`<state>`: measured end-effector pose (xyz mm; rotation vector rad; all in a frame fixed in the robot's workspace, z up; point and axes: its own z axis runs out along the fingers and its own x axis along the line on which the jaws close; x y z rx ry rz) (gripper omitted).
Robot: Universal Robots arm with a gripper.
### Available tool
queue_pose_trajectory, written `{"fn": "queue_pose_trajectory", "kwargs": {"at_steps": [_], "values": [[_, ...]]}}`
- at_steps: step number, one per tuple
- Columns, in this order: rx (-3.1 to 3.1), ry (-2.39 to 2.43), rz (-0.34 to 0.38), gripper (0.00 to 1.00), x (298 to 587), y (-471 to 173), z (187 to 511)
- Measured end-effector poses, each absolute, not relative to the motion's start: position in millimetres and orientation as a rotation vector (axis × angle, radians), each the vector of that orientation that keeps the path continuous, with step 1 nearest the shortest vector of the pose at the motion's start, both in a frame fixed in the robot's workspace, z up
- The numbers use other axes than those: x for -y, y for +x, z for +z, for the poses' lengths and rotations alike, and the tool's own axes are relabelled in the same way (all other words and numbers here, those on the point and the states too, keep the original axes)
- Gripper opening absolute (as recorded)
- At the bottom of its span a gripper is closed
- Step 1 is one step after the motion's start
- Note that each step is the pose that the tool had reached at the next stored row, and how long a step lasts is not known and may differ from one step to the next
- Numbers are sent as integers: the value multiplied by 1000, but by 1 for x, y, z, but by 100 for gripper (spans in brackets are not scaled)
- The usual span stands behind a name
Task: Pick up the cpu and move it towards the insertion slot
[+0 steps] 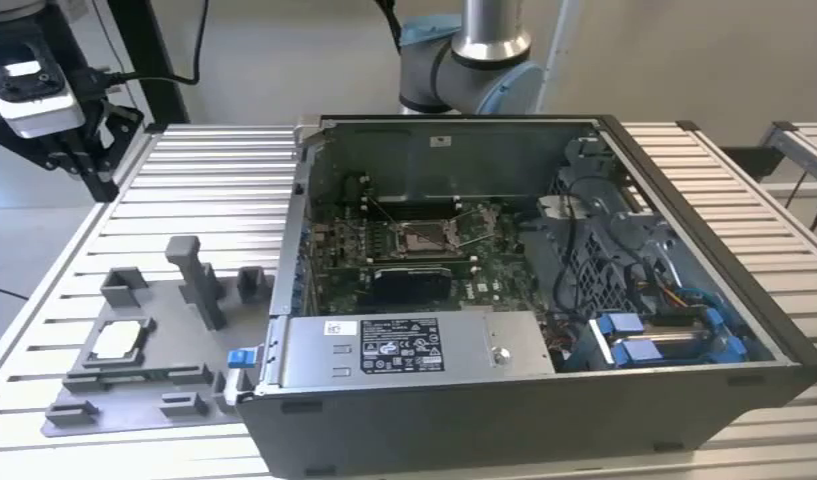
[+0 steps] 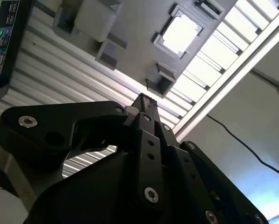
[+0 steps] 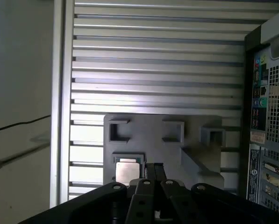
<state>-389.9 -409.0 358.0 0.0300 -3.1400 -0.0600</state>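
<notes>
While the cpu (image 1: 119,340) lies flat in a square nest of the grey fixture plate (image 1: 141,400), nothing touches it. Its top is a silvery-white metal square, bright under the light, and the first wrist view shows a thin tan-brown edge around that top. Low grey walls frame the nest on its sides. Other grey blocks stand on the same plate, among them a tall post (image 1: 195,285) between the cpu and the computer case (image 1: 515,410).

The gripper (image 2: 146,100) hangs clear above the plate and holds nothing. Its two black fingers (image 3: 149,171) are pressed together, with no gap visible between them in either wrist view. Both wrist views look down along these fingers onto the plate, and the tips line up near the cpu's nest without reaching it. In the exterior view the wrist (image 1: 35,85) sits high at the exterior view's upper left, well apart from the plate, fingers pointing down. A thick joint of the arm (image 1: 468,70) rises behind the case.

The plate rests on a ribbed aluminium table (image 1: 208,190), just beside the case at the exterior view's left. The case lies open, its green circuit board showing. The insertion slot (image 1: 422,237), a small square socket with a silver frame, sits on that board, well apart from the cpu and with its pin field uncovered.
</notes>
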Motion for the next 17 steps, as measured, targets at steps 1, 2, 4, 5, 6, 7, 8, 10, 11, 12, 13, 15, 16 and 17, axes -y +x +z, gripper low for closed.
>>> {"fn": "queue_pose_trajectory", "kwargs": {"at_steps": [1, 2, 4, 5, 6, 7, 8, 10, 11, 12, 13, 15, 16, 17], "values": [[3140, 30, -60, 0, 409, -391, 358], [3140, 30, -60, 0, 409, -392, 358], [3140, 30, -60, 0, 409, -396, 357], [3140, 30, -60, 0, 410, -399, 356], [3140, 30, -60, 0, 411, -401, 355], [3140, 30, -60, 0, 412, -403, 354], [3140, 30, -60, 0, 414, -405, 353], [3140, 30, -60, 0, 418, -407, 350], [3139, 30, -60, 0, 421, -407, 349], [3139, 30, -60, 0, 423, -408, 348], [3139, 30, -60, 0, 427, -408, 347], [3138, 30, -60, 0, 432, -410, 345], [3138, 30, -60, 0, 434, -412, 344], [3138, 30, -60, 0, 435, -414, 344]]}}
